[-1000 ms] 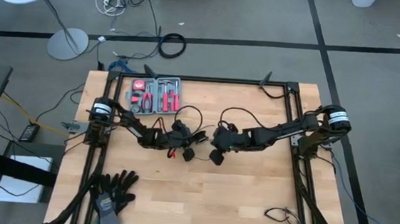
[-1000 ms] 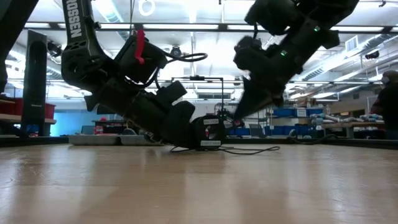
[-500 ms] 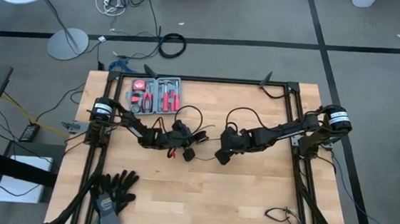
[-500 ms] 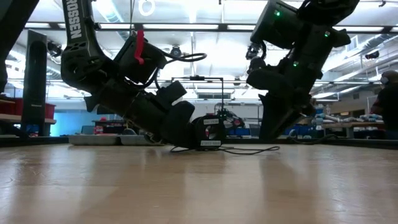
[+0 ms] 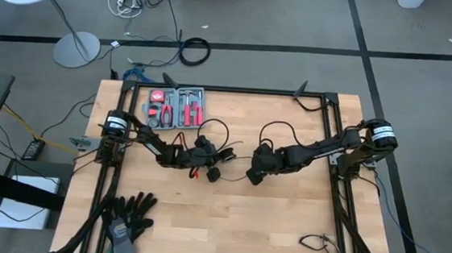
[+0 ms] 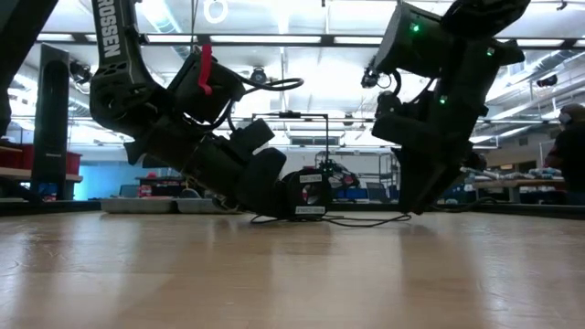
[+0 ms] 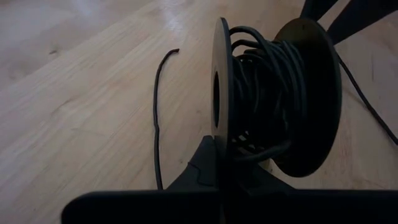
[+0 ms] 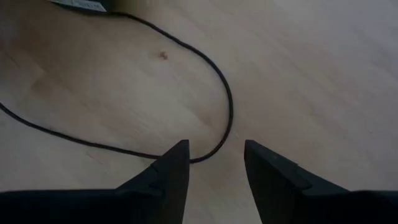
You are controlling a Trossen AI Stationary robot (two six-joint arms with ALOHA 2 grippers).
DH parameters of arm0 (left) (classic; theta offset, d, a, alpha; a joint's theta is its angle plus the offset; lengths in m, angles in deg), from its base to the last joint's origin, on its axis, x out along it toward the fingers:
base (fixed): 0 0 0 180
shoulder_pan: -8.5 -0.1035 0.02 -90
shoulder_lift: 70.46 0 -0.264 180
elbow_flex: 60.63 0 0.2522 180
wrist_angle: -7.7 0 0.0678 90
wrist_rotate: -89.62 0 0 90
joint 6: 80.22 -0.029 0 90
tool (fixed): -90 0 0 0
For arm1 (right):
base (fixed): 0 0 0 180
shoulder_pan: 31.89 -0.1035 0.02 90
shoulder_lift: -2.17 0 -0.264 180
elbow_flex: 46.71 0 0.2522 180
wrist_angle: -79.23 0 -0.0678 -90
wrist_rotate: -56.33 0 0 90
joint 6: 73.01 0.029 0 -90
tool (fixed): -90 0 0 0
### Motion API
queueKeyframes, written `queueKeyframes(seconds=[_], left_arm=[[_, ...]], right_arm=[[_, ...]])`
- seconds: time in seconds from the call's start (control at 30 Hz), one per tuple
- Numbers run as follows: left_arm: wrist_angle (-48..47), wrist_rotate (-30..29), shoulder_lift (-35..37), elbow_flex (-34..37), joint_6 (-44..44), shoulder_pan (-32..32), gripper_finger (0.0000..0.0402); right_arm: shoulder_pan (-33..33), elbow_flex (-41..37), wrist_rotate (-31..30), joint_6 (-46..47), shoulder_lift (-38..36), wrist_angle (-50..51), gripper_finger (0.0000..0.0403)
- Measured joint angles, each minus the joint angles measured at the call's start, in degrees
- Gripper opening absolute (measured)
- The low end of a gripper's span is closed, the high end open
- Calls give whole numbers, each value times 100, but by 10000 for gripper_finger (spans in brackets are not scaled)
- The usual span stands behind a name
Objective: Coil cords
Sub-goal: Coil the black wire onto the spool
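While the right gripper point(image 8: 214, 165) hangs low over the middle of the table point(image 5: 266, 227), its two dark fingers point(image 8: 171, 171) stand clearly apart with nothing between them, and a loop of the thin black cord point(image 8: 227, 106) curves across the wood just ahead of the fingertips, lying loose and unheld. Out to the left of it, the left gripper point(image 5: 210, 174) is clamped tight on a black spool point(image 7: 280, 99), fingers closed on one flange, with the spool on its edge against the tabletop and turns of cord wound thick around its core. From that spool a free length of wire trails over the wood and ends in a bare tip on the boards. Seen level across the table, the left arm leans down low with the spool at its end, a strand of cord snaking along the surface toward the right arm, which comes down steeply beside it. Farther out, a grey case of red tools sits at the far left of the table, and a pair of black gloves point(image 5: 127, 214) lies at the near left corner.
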Motion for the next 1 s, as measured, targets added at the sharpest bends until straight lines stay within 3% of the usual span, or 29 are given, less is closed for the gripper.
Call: queueKeyframes(seconds=[0.33, 0.67, 0.77, 0.87, 1.0], left_arm=[[17, -39, -4, 0, 30, 0, 0], [39, -60, -7, 1, 14, 0, 0], [47, -65, -7, 0, 12, 2, 0], [78, -63, -7, 2, 9, 0, 0], [104, -64, -9, 2, -11, 0, 0]], right_arm=[[-71, -2, -181, 87, 42, -272, 151], [1, 15, -100, 914, 496, -313, 147], [2, 13, -79, 1007, 498, -294, 108], [-13, 2, -65, 880, 481, -275, 28], [-33, 4, -41, 747, 490, -335, 7]])
